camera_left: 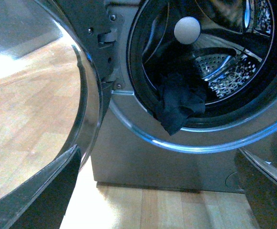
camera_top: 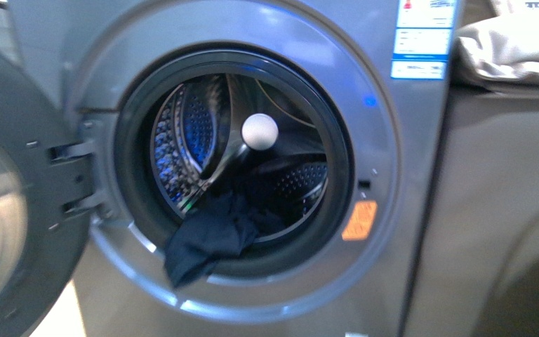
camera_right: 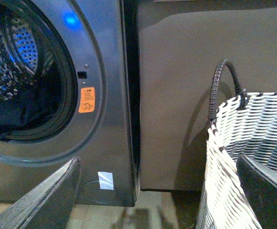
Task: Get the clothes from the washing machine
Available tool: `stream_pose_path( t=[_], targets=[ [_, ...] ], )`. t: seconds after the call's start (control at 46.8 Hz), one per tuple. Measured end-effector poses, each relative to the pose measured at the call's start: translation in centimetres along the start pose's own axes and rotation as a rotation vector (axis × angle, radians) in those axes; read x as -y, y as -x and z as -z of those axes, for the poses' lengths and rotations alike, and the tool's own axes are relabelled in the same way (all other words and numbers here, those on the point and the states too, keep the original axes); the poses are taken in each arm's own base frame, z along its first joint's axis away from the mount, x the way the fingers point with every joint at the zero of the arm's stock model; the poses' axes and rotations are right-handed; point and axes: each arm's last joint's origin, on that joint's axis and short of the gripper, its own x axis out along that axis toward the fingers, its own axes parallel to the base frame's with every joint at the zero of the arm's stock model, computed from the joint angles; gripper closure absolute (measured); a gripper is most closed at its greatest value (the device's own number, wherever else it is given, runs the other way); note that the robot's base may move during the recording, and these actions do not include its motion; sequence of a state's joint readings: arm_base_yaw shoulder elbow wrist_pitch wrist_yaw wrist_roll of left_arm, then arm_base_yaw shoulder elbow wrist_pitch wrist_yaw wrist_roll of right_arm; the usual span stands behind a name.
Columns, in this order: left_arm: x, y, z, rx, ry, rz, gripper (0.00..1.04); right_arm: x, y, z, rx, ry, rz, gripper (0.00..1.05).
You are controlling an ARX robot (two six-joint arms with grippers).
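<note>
The washing machine (camera_top: 407,175) stands with its round door (camera_top: 0,210) swung open to the left. The dark navy clothes (camera_top: 210,235) lie in the drum's mouth and hang over its lower rim. The left wrist view shows the clothes (camera_left: 179,105) draped on the rim, well ahead of my open left gripper (camera_left: 158,181), which holds nothing. My right gripper (camera_right: 157,181) is open and empty, facing the machine's right edge (camera_right: 105,71), with a bit of the clothes (camera_right: 9,119) visible in the drum. Neither gripper appears in the front view.
A white hub cap sits at the centre of the drum's back above the clothes. A grey-and-white woven basket (camera_right: 252,143) with a dark handle stands on the floor right of the machine, by a dark cabinet (camera_top: 498,210). The open door's glass (camera_left: 33,105) is close to my left gripper.
</note>
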State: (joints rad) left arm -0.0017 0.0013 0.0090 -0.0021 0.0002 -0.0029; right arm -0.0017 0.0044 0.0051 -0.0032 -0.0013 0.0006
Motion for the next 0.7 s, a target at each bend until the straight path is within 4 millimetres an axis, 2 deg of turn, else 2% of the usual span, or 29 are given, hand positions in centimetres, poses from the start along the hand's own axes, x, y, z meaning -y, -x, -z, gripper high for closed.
stream_pose_path(
  t=[0.704],
  targets=[
    [0.00, 0.01, -0.02, 0.001, 0.000, 0.000, 0.07, 0.00, 0.00, 0.00, 0.000, 0.000, 0.000, 0.08]
  ],
)
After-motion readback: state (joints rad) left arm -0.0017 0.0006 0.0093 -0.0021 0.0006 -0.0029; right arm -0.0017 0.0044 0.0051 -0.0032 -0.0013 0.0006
